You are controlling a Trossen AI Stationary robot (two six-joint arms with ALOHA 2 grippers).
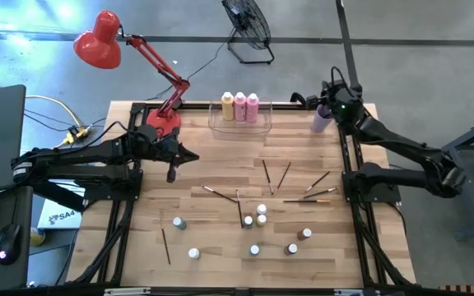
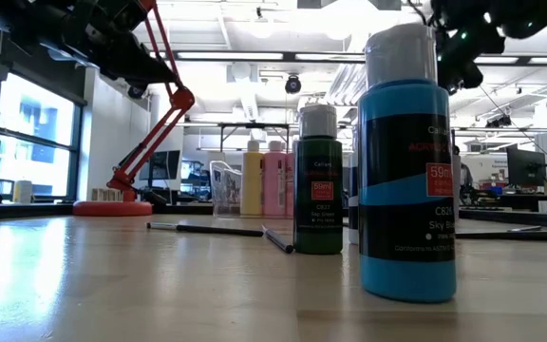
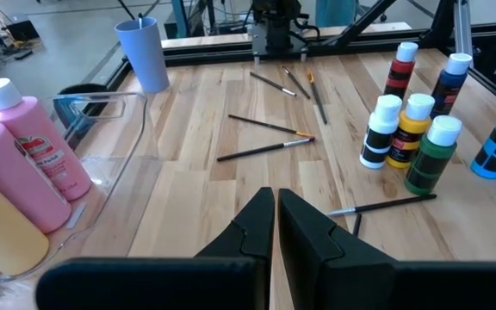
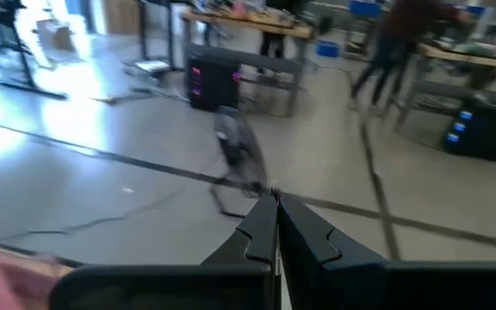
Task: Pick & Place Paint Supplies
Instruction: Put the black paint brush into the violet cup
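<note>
The tabletop (image 1: 220, 238) fills the centre of the high view, a light wooden surface inside a dark frame.

The left arm reaches in from the left edge. The left gripper (image 1: 171, 174) hangs over the tabletop's left-centre area, its fingers (image 3: 248, 228) pressed nearly together and holding nothing. The right arm comes in from the right edge. The right gripper (image 1: 327, 89) sits at the upper right, beside the lilac cup (image 1: 320, 120); its fingers (image 4: 261, 226) are closed on a thin paintbrush.

A red desk lamp (image 1: 97, 39) occupies the upper left, its base on the tabletop's rear corner.

The clear bin (image 1: 239, 125) stands at upper centre and contains the three tall paint bottles (image 1: 240, 106) — one yellow-orange, two pink — upright in a row.

The small white-capped bottles (image 1: 257, 217) stand scattered across the lower centre, one cluster near the middle and singles to either side.

The other paintbrushes (image 1: 267, 175) lie flat in the centre and right-centre, some close together, with one more at lower left — all outside the bin.
</note>
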